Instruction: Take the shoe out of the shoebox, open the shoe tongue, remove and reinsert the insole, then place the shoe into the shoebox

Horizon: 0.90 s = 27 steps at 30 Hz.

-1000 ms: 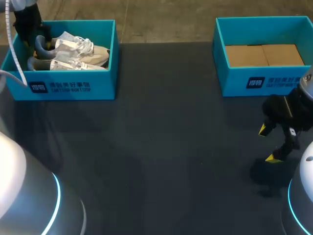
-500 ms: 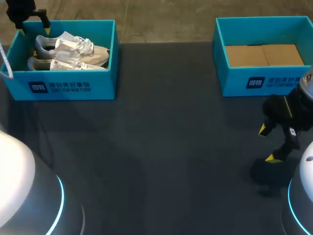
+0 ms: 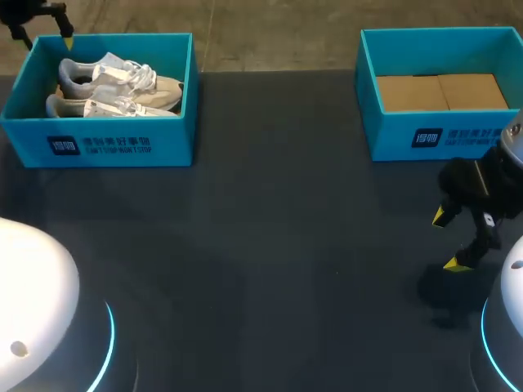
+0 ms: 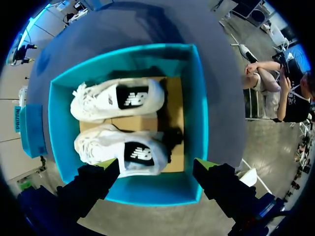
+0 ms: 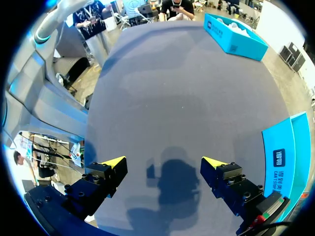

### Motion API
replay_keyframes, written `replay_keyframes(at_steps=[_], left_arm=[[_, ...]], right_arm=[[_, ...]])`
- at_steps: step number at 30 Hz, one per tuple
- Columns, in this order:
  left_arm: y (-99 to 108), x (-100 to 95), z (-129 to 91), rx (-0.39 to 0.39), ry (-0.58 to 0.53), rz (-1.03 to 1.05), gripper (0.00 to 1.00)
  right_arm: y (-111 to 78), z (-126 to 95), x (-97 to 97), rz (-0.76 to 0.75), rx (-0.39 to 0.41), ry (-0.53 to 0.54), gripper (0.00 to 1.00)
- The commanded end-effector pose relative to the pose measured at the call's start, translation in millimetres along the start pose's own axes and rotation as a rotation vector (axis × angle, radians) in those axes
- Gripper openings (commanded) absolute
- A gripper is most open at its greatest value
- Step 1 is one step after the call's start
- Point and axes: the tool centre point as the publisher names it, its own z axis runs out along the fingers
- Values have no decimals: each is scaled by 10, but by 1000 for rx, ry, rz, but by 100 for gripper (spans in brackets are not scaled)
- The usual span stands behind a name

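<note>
Two white-and-grey shoes (image 3: 114, 86) lie side by side in the teal shoebox (image 3: 122, 145) at the table's far left. My left gripper (image 3: 41, 33) hangs open above that box's far left corner, holding nothing. From the left wrist view the shoes (image 4: 118, 125) rest on a cardboard liner inside the shoebox (image 4: 199, 113), below the open left gripper (image 4: 156, 166). My right gripper (image 3: 448, 240) stands open and empty over bare table at the right, in front of the second box. The right wrist view has only dark tabletop between the right gripper's (image 5: 164, 161) fingers.
A second teal box (image 3: 409, 131) with a cardboard liner (image 3: 441, 91) stands at the far right, beside my right gripper as teal box (image 5: 283, 157). The dark table (image 3: 270, 245) stretches between the two boxes.
My left gripper has lifted off the heel end of the shoes and drawn back toward the box's far left corner, opening wider. Both shoes stay in the box. The right arm has not moved.
</note>
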Motion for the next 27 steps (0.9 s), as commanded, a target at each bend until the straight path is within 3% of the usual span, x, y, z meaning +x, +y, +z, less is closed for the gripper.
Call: replay_keyframes(at_steps=[1,16,27], left_arm=[[-531,1,-93,-81,-3,2,100],[-1200,-50,30,-49,6,7,100],[-1305,34,252,-31,40,12,100]], right_arm=[[-3,11,9,0,1,-2,100],[-3,11,9,0,1,-2,100],[-3,11,9,0,1,-2,100]])
